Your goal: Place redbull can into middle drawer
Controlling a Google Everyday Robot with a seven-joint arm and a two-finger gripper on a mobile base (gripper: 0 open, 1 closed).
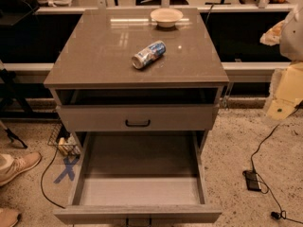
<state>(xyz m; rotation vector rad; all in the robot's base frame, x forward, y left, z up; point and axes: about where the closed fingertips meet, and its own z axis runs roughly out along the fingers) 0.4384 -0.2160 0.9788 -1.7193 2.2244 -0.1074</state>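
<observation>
The redbull can (148, 54) is a slim blue-and-silver can lying on its side near the middle of the cabinet's grey top (94, 56), its silver end pointing front-left. The middle drawer (139, 167) is pulled wide open below, and its pale grey floor holds nothing. My gripper (283, 96) shows as pale cream parts at the right edge of the camera view. It is off to the right of the cabinet, above the top's level, well apart from the can and holding nothing that I can see.
A shallow cream bowl (166, 17) stands at the back of the top. A grey drawer front with a black handle (138, 123) sits above the open drawer. On the floor are cables and a black power brick (252, 180) at right, and a shoe (16, 167) and a wire basket (66, 144) at left.
</observation>
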